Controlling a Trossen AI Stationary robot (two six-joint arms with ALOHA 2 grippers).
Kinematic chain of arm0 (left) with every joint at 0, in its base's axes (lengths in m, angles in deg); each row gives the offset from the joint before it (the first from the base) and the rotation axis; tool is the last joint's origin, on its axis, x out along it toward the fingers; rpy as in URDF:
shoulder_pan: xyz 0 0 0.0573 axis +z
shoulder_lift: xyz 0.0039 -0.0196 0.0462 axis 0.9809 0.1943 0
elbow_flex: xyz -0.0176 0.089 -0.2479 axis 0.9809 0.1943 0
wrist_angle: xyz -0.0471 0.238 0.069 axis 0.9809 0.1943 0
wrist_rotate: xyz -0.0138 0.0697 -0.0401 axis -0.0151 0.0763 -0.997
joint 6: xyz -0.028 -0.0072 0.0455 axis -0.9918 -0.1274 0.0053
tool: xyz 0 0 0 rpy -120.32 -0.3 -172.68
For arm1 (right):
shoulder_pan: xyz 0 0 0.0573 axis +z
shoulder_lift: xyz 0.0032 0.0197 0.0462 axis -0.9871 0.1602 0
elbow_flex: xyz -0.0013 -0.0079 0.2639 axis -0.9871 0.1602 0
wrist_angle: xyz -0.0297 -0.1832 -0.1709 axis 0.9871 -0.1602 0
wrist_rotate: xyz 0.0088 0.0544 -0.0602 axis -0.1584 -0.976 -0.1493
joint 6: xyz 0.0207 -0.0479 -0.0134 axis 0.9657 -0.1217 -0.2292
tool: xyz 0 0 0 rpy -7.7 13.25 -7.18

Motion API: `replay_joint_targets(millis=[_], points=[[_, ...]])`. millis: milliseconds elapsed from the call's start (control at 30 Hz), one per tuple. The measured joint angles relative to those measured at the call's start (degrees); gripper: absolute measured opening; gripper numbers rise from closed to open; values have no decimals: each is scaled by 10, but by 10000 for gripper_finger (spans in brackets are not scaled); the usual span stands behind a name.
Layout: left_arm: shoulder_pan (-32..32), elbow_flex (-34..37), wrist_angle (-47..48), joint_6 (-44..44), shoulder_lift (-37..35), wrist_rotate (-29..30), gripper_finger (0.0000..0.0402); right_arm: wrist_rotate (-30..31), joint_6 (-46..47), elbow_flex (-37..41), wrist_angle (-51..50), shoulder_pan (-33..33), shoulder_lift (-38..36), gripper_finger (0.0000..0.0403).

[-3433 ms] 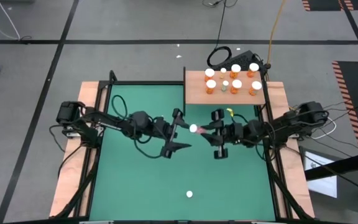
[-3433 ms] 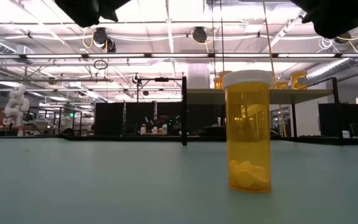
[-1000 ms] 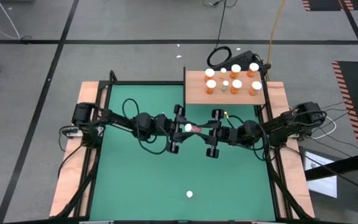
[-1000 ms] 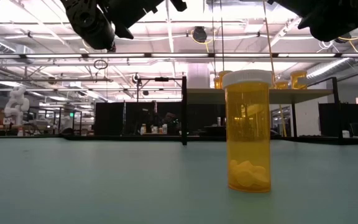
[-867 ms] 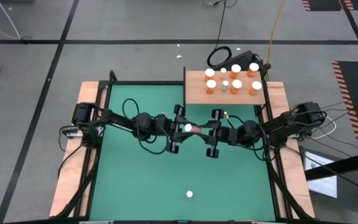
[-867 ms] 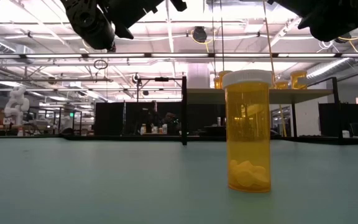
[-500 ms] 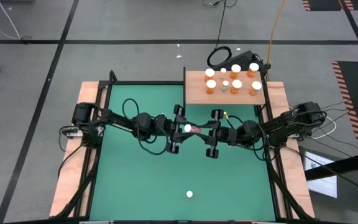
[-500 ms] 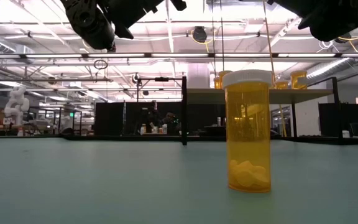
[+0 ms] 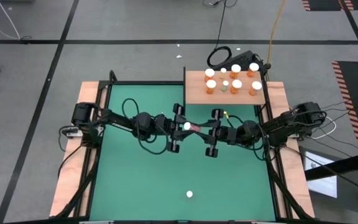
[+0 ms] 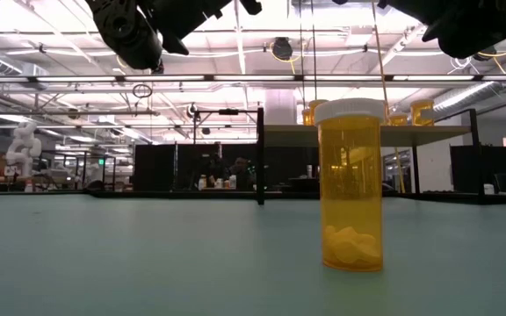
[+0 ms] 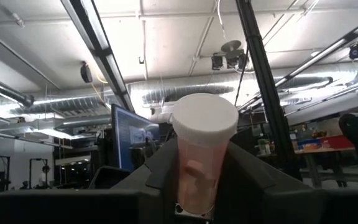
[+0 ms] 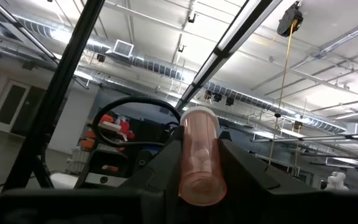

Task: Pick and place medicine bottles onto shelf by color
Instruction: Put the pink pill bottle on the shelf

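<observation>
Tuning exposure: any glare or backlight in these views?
Low view: ceiling lights blow out behind the orange bottle. Left wrist view: pink bottle backlit by bright ceiling, fingers dark. Right wrist view: the same. High view: even light, white caps on the shelf near clipped.

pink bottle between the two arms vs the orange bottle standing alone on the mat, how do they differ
Colour: the pink bottle has a pale pink body; the orange bottle is amber.
Support: the pink bottle is held above the green mat, with the left hand and the right hand meeting at it; the orange bottle stands free on the mat, untouched.
Pose: the orange bottle is upright; the pink bottle's tilt is unclear.
Both have white caps and hold pills.
</observation>
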Motion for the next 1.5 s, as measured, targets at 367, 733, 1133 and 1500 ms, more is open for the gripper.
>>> replay_joint_targets(millis=[367, 733, 1133, 1500], points=[[8, 0, 25, 1, -1, 1, 97, 69, 13, 1, -3, 13, -3, 104], [71, 24, 182, 20, 1, 4, 94, 474, 17, 37, -180, 123, -93, 210], [56, 19, 543, 75, 1, 9, 93, 336, 461, -19, -723, 130, -261, 260], [22, 19, 628, 56, 1, 57, 93, 88, 519, -19, -810, 22, -197, 255]])
